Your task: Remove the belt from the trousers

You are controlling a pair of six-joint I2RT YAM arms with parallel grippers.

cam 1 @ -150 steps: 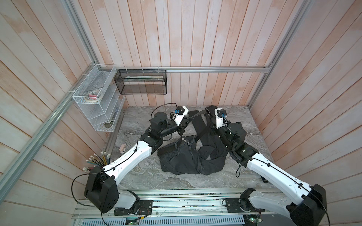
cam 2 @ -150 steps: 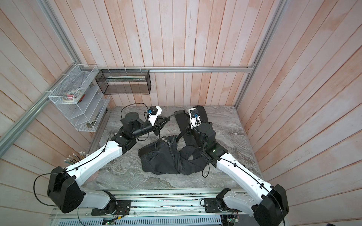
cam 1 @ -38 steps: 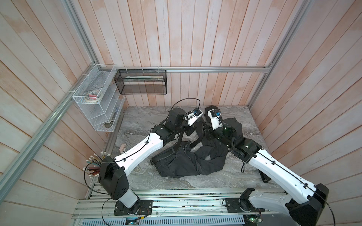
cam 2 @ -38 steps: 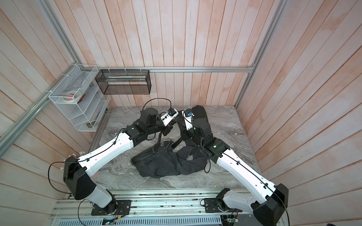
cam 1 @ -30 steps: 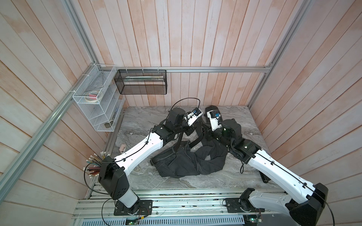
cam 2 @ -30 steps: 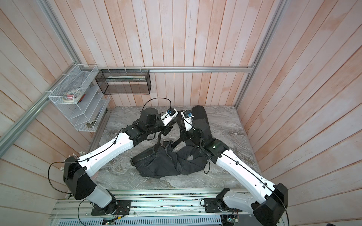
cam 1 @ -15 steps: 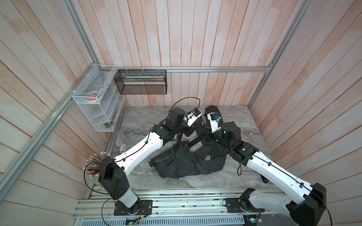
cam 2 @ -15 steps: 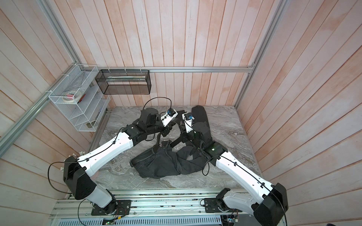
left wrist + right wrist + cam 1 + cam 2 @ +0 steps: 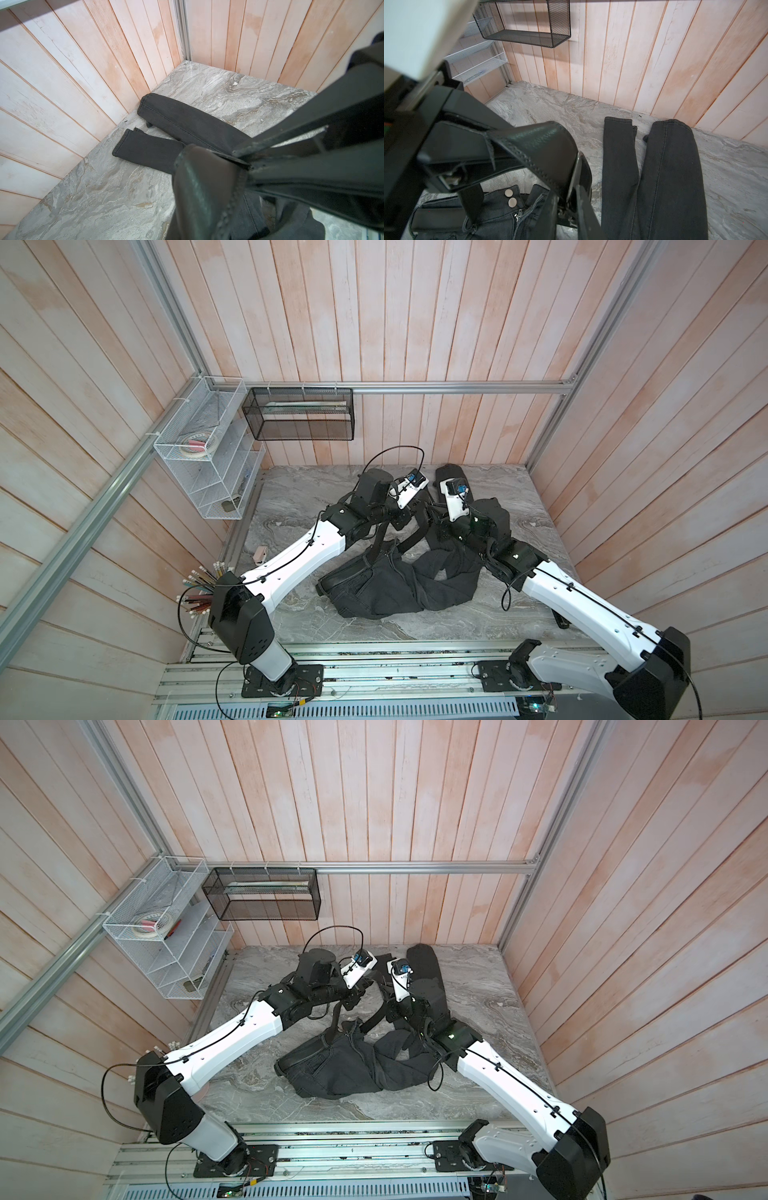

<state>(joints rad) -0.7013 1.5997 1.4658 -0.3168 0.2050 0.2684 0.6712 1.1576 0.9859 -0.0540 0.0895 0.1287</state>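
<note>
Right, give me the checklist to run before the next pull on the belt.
1. Left hand shut on the belt: ok.
2. Right hand shut on the strap beside the buckle: ok.
3. Buckle undone: cannot tell, the strap hides it.
4. Belt out of the loops: not ok, it runs along the waist of the trousers.
5. Trousers held down: not ok, both hands are on the belt and nothing pins the cloth.
</note>
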